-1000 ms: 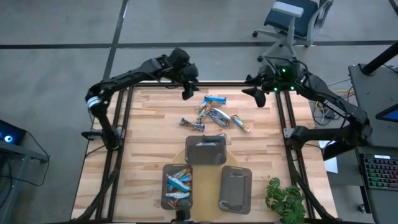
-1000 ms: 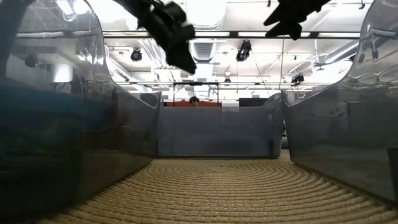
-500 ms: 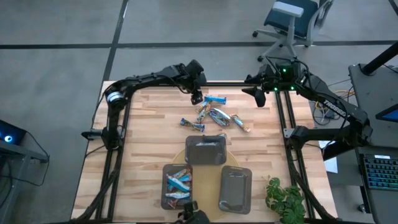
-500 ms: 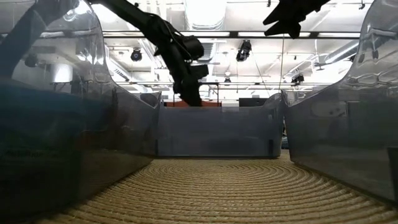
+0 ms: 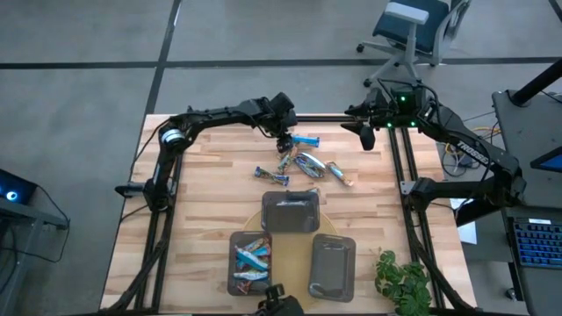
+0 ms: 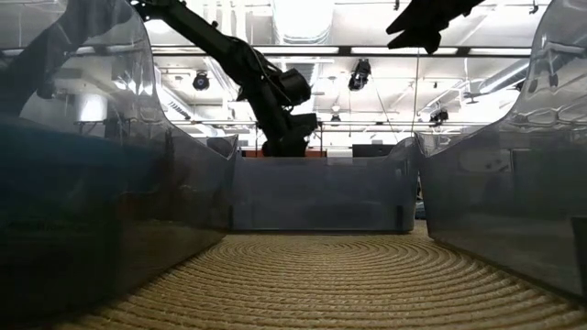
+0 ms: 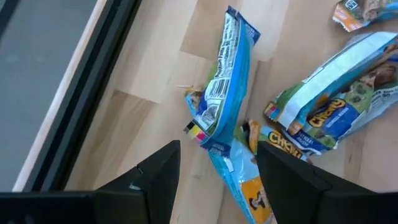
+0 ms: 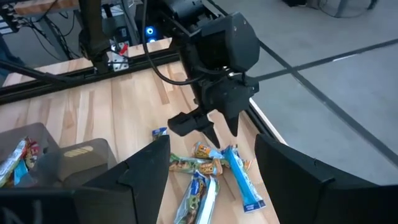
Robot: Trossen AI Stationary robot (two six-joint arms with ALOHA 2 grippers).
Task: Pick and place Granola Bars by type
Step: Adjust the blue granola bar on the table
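Several granola bars lie flat in a loose pile (image 5: 303, 162) on the wooden table's far middle, mostly blue, one tan (image 5: 341, 174). My left gripper (image 5: 283, 140) is open, low over the pile's far left end. In the left wrist view its fingers (image 7: 158, 171) stand on either side of the near end of a long blue bar (image 7: 227, 87), with more blue bars (image 7: 329, 106) beside it. The right wrist view shows the left gripper (image 8: 222, 134) just above the bars. My right gripper (image 5: 364, 139) hangs open, high over the table's far right edge.
Three dark grey trays sit near the front: one (image 5: 291, 197) on a round woven mat, one (image 5: 234, 263) holding several blue bars, one (image 5: 332, 265) beside it. A lone blue bar (image 5: 272, 174) lies left of the pile. A plant (image 5: 404, 281) stands at the near right corner.
My left gripper has swung from the table's far edge toward the right and dropped down to the far left end of the bar pile. The bars have not moved. The right arm has kept still.
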